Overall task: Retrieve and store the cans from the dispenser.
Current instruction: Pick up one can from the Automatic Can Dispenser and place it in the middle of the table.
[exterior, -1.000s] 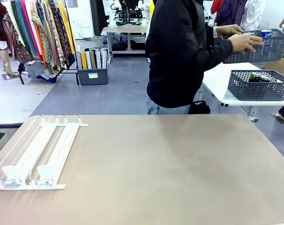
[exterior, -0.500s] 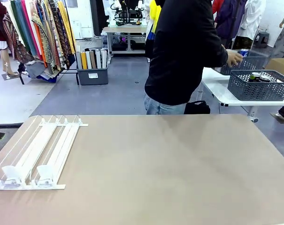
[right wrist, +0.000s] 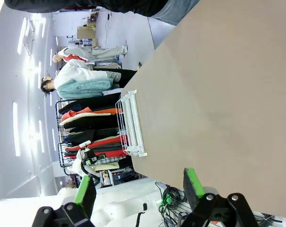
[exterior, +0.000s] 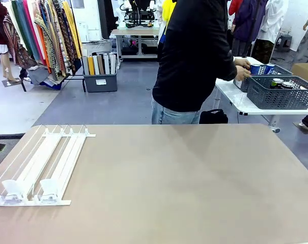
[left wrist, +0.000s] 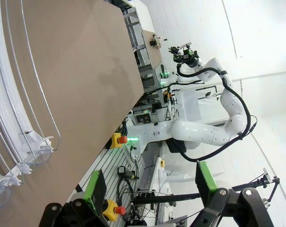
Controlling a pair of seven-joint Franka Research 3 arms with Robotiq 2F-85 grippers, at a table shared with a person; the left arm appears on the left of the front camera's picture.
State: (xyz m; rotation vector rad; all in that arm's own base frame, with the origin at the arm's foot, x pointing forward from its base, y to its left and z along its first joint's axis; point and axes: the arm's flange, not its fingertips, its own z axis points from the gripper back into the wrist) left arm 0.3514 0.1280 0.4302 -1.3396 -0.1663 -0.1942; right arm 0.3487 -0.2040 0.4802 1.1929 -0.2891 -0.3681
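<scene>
Your dispenser [exterior: 42, 165] lies flat at the left of the desk [exterior: 174, 183], its lanes bare, two clear front stops nearest you. Two blue cans [exterior: 261, 68] stand by the person's hand [exterior: 242, 72] on a side table beyond; their print is too small to read. Dark cans [exterior: 282, 83] sit in a grey mesh basket [exterior: 281, 94], partly hidden. Left gripper [left wrist: 150, 182] and right gripper [right wrist: 139, 187]: jaws wide, holding nothing.

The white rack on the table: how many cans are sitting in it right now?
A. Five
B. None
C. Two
B: the rack lies on the table with bare lanes, and the cans are over by the person's hand at the grey baskets on the side table.
</scene>
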